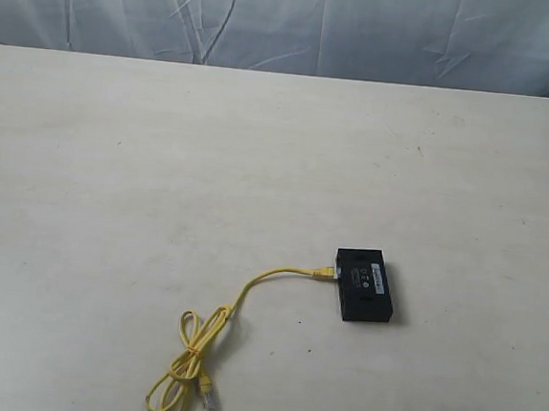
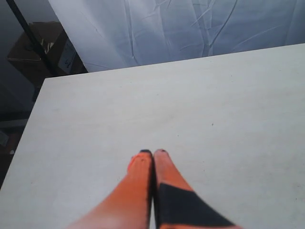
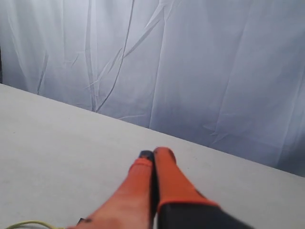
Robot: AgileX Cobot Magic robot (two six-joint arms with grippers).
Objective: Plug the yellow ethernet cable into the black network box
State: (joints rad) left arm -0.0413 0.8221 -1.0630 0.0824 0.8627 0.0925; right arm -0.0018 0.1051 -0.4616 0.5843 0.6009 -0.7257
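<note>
We see a pale surface (image 1: 116, 153) bearing a thin yellow ethernet cable (image 1: 192, 348), partly coiled, one end touching a flat black network box (image 1: 367, 287).

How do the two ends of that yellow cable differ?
One end of the yellow ethernet cable meets the black network box's side; the other end lies free on the table. The first follows a gentle curve; the other sits by tangled loops. Both carry small plugs.
</note>
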